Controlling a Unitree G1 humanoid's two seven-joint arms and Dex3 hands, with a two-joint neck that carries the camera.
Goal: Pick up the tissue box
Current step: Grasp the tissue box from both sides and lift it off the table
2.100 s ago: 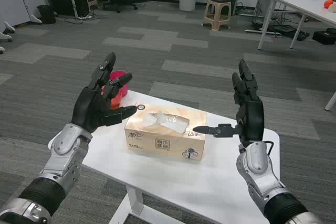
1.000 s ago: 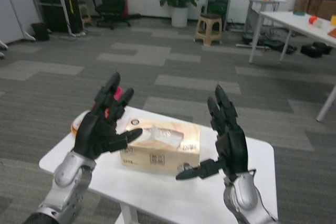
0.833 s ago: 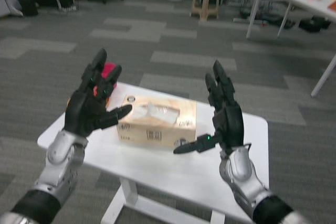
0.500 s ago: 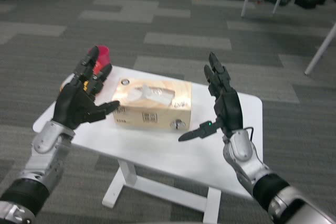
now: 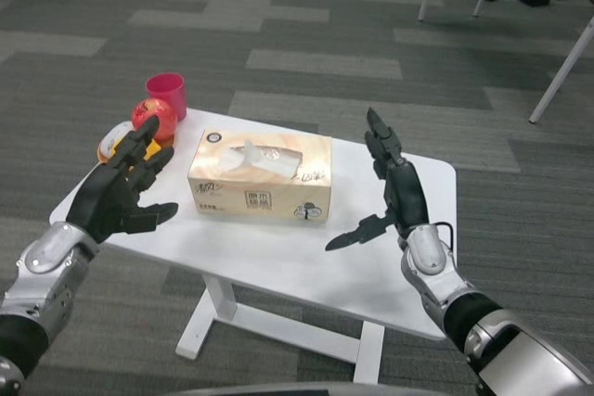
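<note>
Here we are: the tissue box (image 5: 261, 177) sits square in the middle of the white counter (image 5: 278, 261), long side facing the robot, a tuft of tissue poking out of the slot on top. Nothing touches it. The left hand (image 5: 119, 197) hovers off the box's left end, fingers spread and holding nothing, palm turned in toward the box. The right hand (image 5: 392, 198) stands off the right end, also spread and empty, fingers pointing up and away, thumb reaching inward low over the counter. Both are near the box but clearly apart from it.

Over at the far left of the counter there's a pink cup (image 5: 166, 95), a red apple (image 5: 153, 117) just in front of it, and something orange and white (image 5: 115, 146) beside that, partly hidden behind the left fingers.

Now, the box itself: thin cardboard, and I'd judge it light, probably half air. The walls will give if squeezed hard, and the printed faces look smooth enough to slip. The best hold, to my eye, is a palm flat on each short end, pressing inward evenly, low on the ends where the cardboard is stiffest. Keep off the top panel — the slot weakens it. Uneven pressure could skew the box or pop it out.
</note>
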